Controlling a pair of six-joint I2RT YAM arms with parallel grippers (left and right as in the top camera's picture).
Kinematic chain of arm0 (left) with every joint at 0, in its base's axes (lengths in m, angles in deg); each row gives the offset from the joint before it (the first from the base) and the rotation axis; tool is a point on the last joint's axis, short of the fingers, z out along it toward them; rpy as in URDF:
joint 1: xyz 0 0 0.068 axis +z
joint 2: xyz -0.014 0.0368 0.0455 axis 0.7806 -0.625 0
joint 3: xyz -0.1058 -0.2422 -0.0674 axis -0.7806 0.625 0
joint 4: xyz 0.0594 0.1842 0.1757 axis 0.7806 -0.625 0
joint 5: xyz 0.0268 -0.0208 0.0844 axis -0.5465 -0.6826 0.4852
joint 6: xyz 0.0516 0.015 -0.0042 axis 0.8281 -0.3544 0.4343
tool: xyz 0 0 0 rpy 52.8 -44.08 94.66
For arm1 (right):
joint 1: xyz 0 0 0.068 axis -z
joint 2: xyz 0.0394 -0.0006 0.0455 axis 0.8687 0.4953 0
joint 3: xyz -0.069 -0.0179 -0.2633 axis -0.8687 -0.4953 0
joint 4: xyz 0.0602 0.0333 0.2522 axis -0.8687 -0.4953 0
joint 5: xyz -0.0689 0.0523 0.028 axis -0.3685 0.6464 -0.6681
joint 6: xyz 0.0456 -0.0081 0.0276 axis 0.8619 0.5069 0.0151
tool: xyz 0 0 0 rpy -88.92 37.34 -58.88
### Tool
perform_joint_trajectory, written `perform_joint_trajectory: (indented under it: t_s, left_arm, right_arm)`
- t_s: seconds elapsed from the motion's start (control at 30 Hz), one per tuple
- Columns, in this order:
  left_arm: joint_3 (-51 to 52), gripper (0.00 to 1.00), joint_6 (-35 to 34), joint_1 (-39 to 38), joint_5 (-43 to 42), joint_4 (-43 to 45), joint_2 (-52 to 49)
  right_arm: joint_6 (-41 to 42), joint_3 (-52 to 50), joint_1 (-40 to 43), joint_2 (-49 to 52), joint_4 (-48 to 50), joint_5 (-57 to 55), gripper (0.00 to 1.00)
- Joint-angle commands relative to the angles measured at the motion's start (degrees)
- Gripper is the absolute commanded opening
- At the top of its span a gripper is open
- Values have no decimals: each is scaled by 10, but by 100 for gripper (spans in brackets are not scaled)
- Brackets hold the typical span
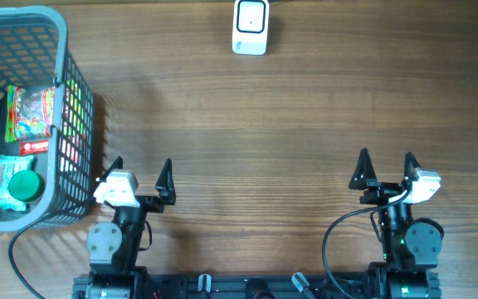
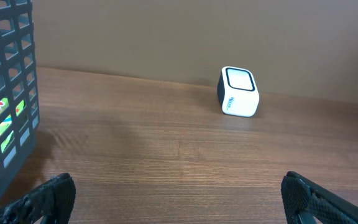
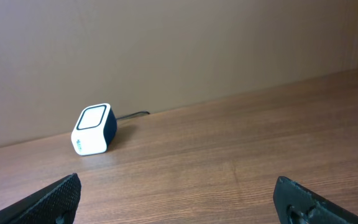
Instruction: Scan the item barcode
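A white barcode scanner (image 1: pixel 251 26) with a dark window stands at the far middle of the table, also seen in the left wrist view (image 2: pixel 238 92) and the right wrist view (image 3: pixel 94 129). The items lie in the grey basket (image 1: pixel 63 58) at the left: a colourful packet (image 1: pixel 30 116) and a pack with a green round lid (image 1: pixel 25 184). My left gripper (image 1: pixel 142 170) (image 2: pixel 179 199) hovers open near the front edge, just right of the basket, holding nothing. Far to the right, my right gripper (image 1: pixel 386 162) (image 3: pixel 180 199) is open too, with only bare wood between its fingers.
The basket's mesh wall (image 2: pixel 11 93) rises close on the left gripper's left side. A dark cable (image 3: pixel 132 116) runs from the scanner toward the back wall. The wooden table (image 1: pixel 256 133) stretches between the grippers and the scanner.
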Motion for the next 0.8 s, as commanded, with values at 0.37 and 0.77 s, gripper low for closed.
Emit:
perform_joint_trajectory:
  t_s: [0.37, 0.77]
  left_arm:
    - [6, 100, 12, -2, 2, 7, -2]
    - [-29, 100, 11, -2, -116, 29, -2]
  right_arm:
    - [5, -1, -3, -1, 3, -6, 100]
    - [5, -1, -3, -1, 3, -6, 100]
